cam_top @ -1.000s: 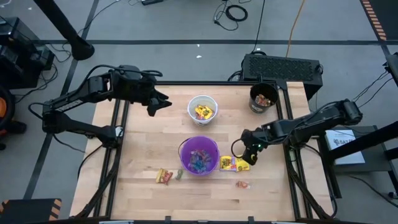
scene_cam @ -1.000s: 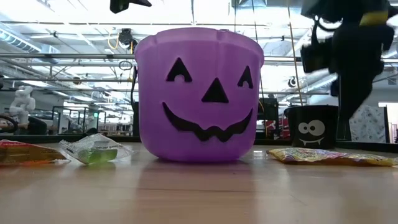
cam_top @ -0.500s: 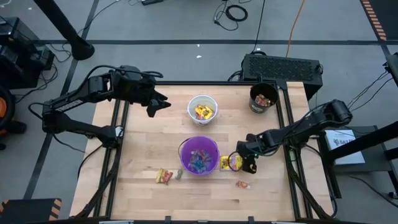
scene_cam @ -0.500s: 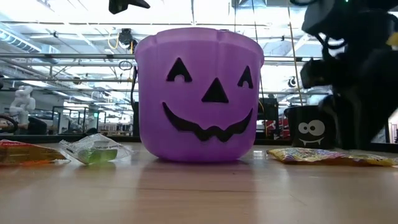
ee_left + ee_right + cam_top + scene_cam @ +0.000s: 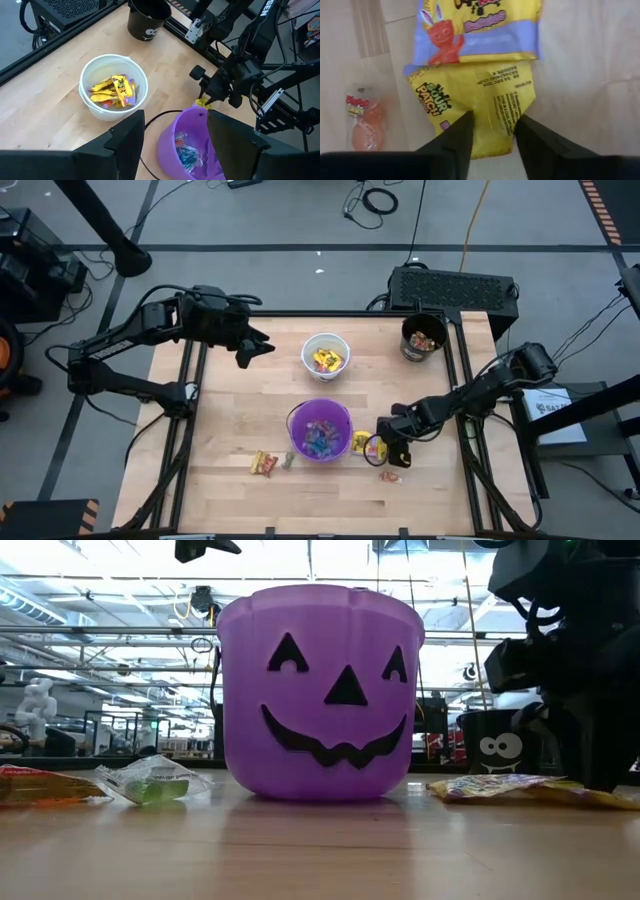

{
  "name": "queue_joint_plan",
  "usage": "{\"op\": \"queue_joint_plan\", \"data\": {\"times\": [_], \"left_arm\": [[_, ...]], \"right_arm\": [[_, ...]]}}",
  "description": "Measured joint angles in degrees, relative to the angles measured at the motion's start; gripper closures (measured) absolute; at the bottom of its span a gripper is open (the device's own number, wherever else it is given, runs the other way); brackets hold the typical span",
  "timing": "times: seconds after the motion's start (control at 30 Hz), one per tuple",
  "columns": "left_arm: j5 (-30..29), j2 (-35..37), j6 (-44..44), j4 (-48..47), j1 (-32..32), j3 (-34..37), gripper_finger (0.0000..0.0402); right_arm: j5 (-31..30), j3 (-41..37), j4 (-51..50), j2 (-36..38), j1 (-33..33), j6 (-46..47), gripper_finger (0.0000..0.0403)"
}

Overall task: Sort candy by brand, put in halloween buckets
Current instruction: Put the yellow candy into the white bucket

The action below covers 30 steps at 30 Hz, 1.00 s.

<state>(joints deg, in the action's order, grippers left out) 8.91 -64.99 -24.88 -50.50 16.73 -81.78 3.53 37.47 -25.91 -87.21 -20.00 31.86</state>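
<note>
High view: table (image 5: 220,430) w/ three buckets. White bucket (image 5: 326,355) sits mid-back, yellow packets inside. Black bucket (image 5: 423,338) at back right corner, some candy in it. Purple bucket (image 5: 320,430) nearer front, centre, holds blue/pink wrappers. Right gripper (image 5: 388,452) is down at table level just right of the purple bucket, on top of the yellow packets (image 5: 362,444) lying there. Orange sweet (image 5: 390,476) lies just in front of that gripper. Two more candies, an orange pack (image 5: 263,464) and a green one (image 5: 288,461), lie left-front of the purple bucket. Left gripper (image 5: 252,351) hangs over back-left of table, left of the white bucket, fingers spread, nothing in them.

Low view: purple bucket fills centre, jack-o'-lantern face toward cam. Black bucket (image 5: 500,745) behind on the right, googly eyes. Right gripper (image 5: 590,775) reaches the table at far right, over a yellow packet (image 5: 490,788). Green candy (image 5: 152,780) and orange pack (image 5: 40,785) at left.

Left wrist view: own fingers (image 5: 127,140) wide apart, empty. White bucket (image 5: 114,87) w/ yellow packs ahead, black bucket (image 5: 147,17) beyond, purple bucket (image 5: 192,145) close; right gripper (image 5: 207,97) by its rim, far side.

Right wrist view: fingers (image 5: 460,135) straddle the lower yellow packet (image 5: 475,107), tips against its edge, part-way narrowed; can't tell if it's pinched yet. Second yellow/blue packet (image 5: 480,27) overlaps it beyond. Orange sweet (image 5: 362,122) lies apart beside them.
</note>
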Motion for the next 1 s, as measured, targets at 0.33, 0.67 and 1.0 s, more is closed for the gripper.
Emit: {"op": "queue_joint_plan", "data": {"times": [0.33,0.67,1.0], "left_arm": [[-0.35,0.0,0.26,0.0,-0.02,0.0,0.018],[-2.4,0.0,1.68,0.0,0.0,0.0,0.018],[-4.85,-0.02,1.66,0.52,0.0,0.0,0.018]], "right_arm": [[3.91,0.14,-2.95,3.72,0.0,-0.02,0.0395],[8.5,7.59,-15.51,18.49,0.07,1.15,0.0401],[-8.64,23.61,-9.63,30.7,5.69,5.71,0.0402]]}}
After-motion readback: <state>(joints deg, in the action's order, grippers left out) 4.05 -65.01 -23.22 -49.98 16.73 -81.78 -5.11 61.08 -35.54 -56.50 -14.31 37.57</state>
